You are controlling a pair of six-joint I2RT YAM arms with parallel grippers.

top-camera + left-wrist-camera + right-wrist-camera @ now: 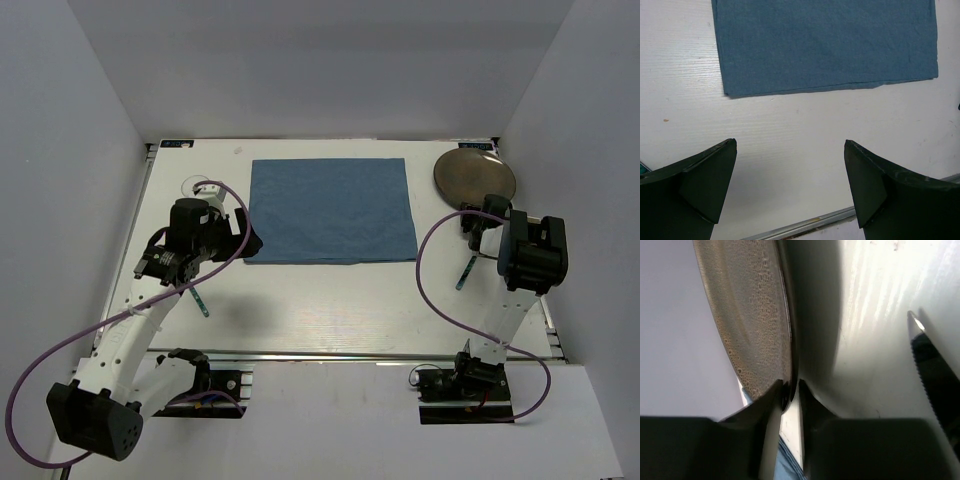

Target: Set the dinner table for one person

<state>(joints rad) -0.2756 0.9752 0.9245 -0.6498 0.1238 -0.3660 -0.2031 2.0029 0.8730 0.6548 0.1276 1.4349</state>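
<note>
The white dinner table (330,300) holds a blue placemat (330,210) at its middle back. A brown speckled plate (475,176) lies at the back right. My right gripper (478,216) is at the plate's near edge. In the right wrist view the gripper (791,385) is shut on the rim of the plate (750,315). My left gripper (248,240) is open and empty by the placemat's near left corner. In the left wrist view the gripper (790,145) hangs over bare table (790,125), just short of the placemat (825,40).
A clear glass (200,187) stands at the back left behind my left arm. A teal-handled utensil (199,298) lies under the left arm. A teal-handled knife (466,272) lies near the right arm; its blade (932,380) shows in the right wrist view. The metal rail (805,223) edges the front.
</note>
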